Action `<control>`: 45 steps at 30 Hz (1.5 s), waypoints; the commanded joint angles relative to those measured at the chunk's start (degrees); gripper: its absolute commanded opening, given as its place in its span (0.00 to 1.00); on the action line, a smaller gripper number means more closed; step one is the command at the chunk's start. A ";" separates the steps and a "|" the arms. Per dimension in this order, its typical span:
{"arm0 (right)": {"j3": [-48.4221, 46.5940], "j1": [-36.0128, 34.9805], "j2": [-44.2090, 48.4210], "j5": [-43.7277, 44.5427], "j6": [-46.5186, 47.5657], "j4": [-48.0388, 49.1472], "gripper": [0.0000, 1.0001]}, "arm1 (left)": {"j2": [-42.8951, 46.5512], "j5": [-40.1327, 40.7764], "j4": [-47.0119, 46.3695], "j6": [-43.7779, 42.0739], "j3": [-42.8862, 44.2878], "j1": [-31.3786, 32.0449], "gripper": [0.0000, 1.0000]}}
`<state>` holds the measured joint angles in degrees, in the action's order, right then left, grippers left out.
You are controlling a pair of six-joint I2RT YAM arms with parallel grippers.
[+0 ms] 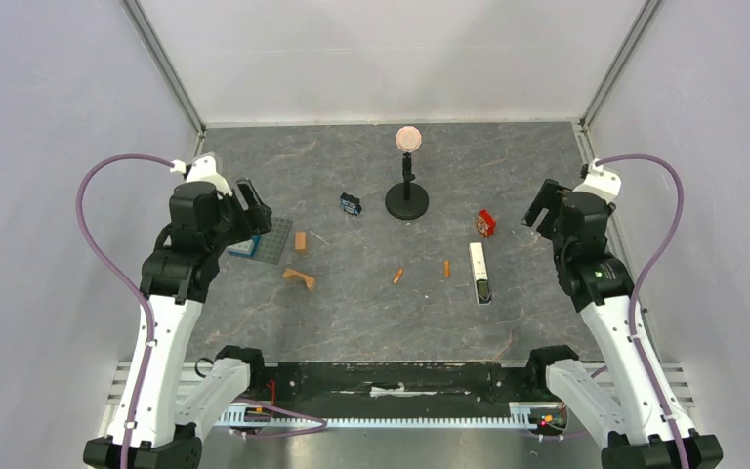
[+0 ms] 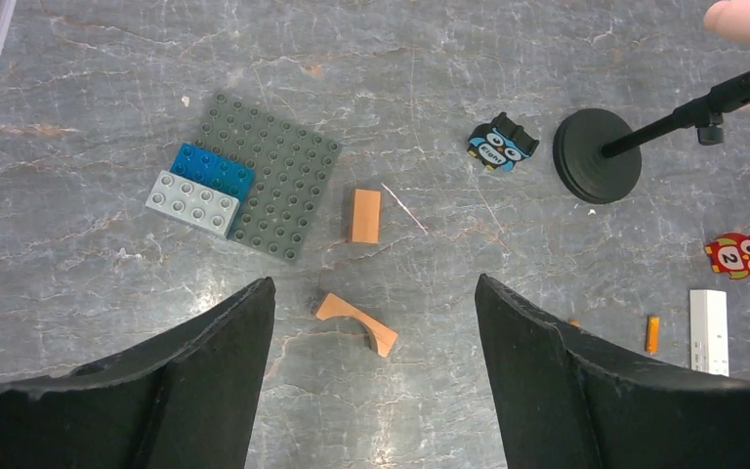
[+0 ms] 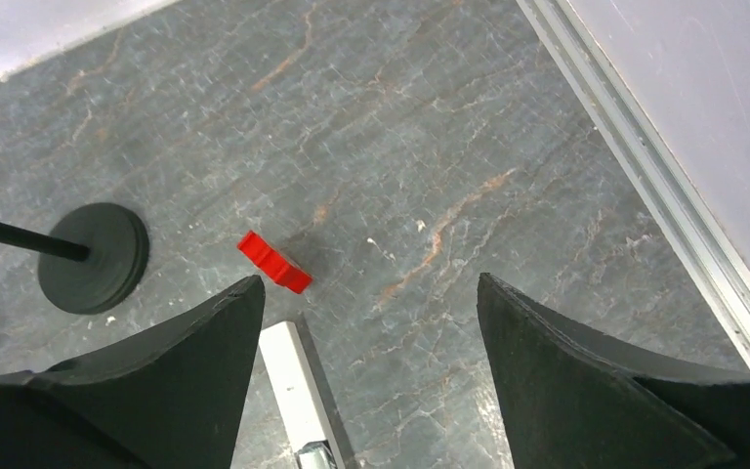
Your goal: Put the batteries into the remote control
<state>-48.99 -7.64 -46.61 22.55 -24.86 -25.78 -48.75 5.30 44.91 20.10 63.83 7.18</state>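
Grey marbled table (image 1: 371, 322) fills the floor between pale walls, an arm at each side edge. The left gripper (image 2: 373, 281) hangs above the surface with its jaws spread wide and nothing between them; just below the gap lies a tan arch piece (image 2: 356, 322), and just ahead of that an orange block (image 2: 364, 216); ahead and to the left sits a dark grey baseplate (image 2: 283, 186) with a blue brick (image 2: 213, 171) and a light grey brick (image 2: 192, 203) at its left edge; ahead and to the right lie a blue owl tile (image 2: 502, 142) and a black stand (image 2: 596, 156); well off to the right, past the right finger, one battery (image 2: 652, 334) lies just beside the white remote control (image 2: 709, 330) without touching it, a red owl tile (image 2: 742, 254) ahead of them; the second battery (image 1: 397, 277) lies apart, on the side towards the arch piece. The right gripper (image 3: 369, 281) is likewise spread and empty above the table; the remote control lies close by its left finger, running out of the wrist view's lower edge; the red owl tile sits just ahead of the remote; the stand's round base is further left; a metal rail (image 3: 645, 166) runs along the right.
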 commanded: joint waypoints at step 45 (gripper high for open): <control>20.15 -22.60 -15.89 -8.69 -5.15 2.19 0.54 | 7.94 -22.98 -14.29 0.79 -18.18 0.01 0.76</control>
<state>-29.06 -29.93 -62.48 14.35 -31.94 -24.51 -40.73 -19.77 29.54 27.05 42.09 7.20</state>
